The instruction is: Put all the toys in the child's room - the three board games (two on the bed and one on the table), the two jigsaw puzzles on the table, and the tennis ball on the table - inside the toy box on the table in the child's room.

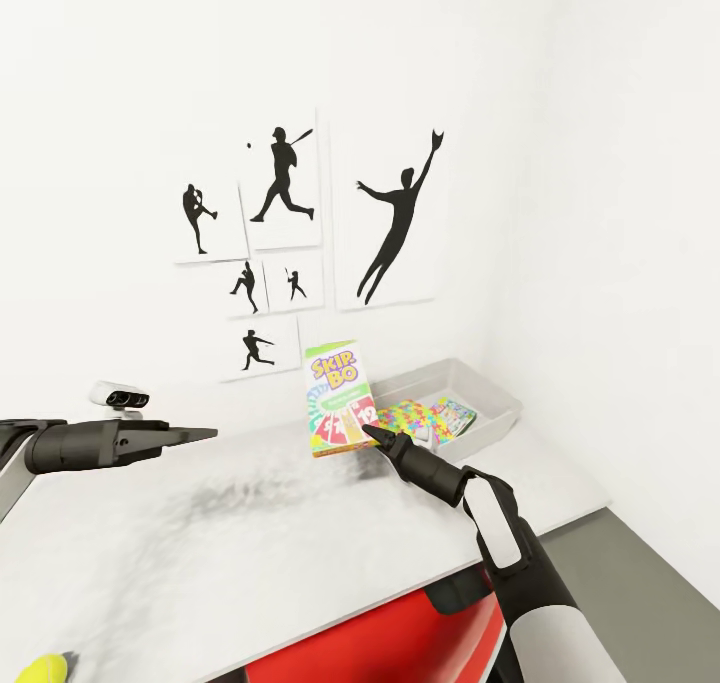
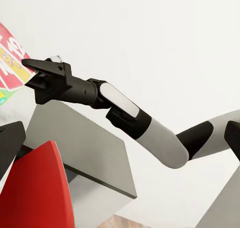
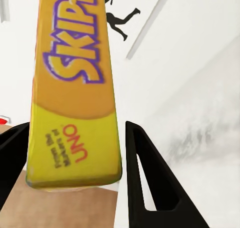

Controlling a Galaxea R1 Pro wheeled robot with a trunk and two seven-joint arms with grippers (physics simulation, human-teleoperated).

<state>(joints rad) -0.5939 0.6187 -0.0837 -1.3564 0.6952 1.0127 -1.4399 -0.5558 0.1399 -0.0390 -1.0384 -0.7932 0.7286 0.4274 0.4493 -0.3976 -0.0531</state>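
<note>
- The right gripper (image 1: pixel 372 433) holds the Skip-Bo board game (image 1: pixel 338 397) upright by its lower edge, lifted above the table (image 1: pixel 250 533) and just short of the toy box (image 1: pixel 495 398); its jaws are clenched on the box, one finger (image 3: pixel 147 178) showing on each side of the yellow spine in the right wrist view
- The toy box sits at the far right end of the table against the wall, and already holds a jigsaw puzzle (image 1: pixel 418 421) with a smaller green-pink box (image 1: pixel 458 415) beside it
- The left gripper (image 1: pixel 190 432) hovers over the table's left side, carrying nothing; whether its jaws are parted or pressed together I cannot tell
- A tennis ball (image 1: pixel 40 671) lies at the near left corner of the table, well apart from the tray
- Risk, as I judge it: the grip is a narrow pinch low on a tall flat box, so a quick swing could make it pivot or slip out
- Letting go before it clears the tray's near wall could leave it propped on the rim or tipped back onto the table
- Dropped on edge, it may lean on the puzzle rather than lie flat
- The red chair (image 1: pixel 390 643) is tucked close below, near the right arm
</note>
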